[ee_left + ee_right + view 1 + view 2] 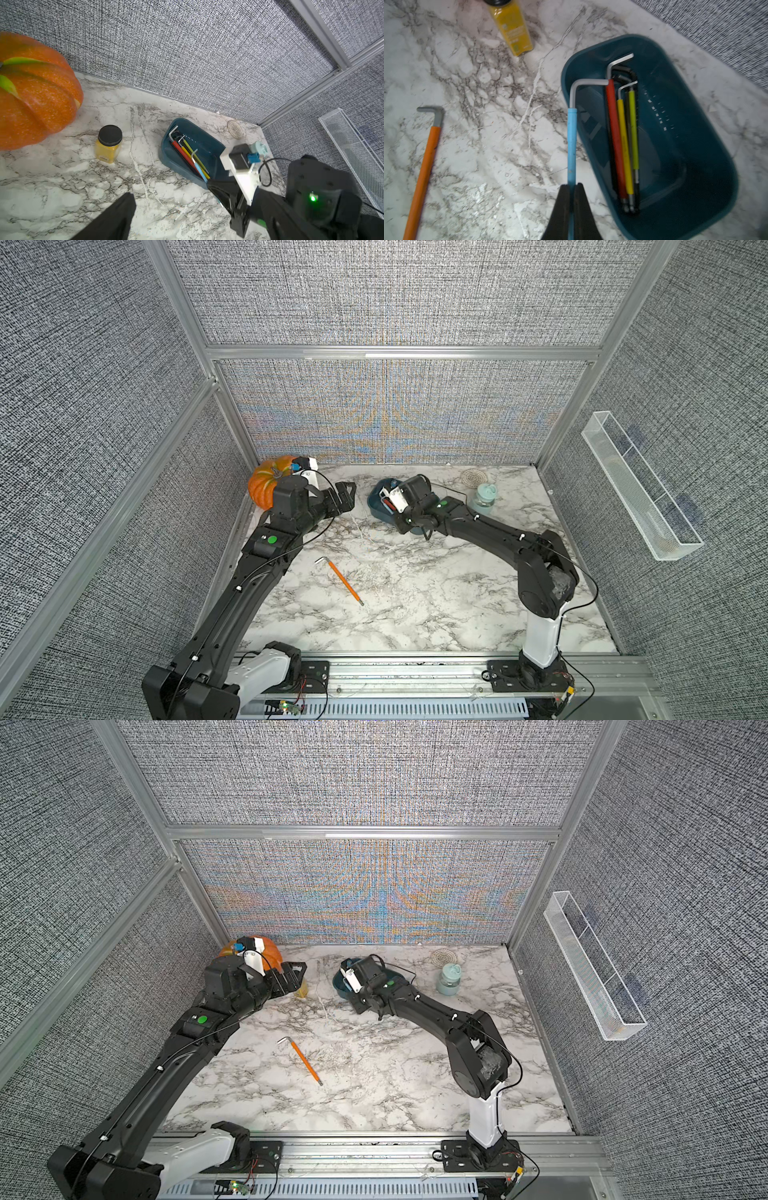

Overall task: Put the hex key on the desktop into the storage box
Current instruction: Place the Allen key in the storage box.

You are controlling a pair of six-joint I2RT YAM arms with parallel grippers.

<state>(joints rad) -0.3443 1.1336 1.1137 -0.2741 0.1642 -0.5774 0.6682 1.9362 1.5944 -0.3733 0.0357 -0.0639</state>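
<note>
The right gripper (572,187) pinches the blue-sleeved hex key (571,141) by its long end between its jaws. The key's bent tip reaches over the rim of the storage box (685,162), at the far centre of the desktop (436,593). The orange-sleeved hex key (344,578) lies flat mid-desktop, well apart from the box. The left gripper (350,497) hangs with its jaws spread beside the pumpkin (262,489).

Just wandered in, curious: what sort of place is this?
Probably a robot test booth, not a real office: two black arms fixed to a metal rail, grey fabric panels closing in a marble-patterned desktop, and props like a pumpkin and coloured hex keys in a storage box.
</note>
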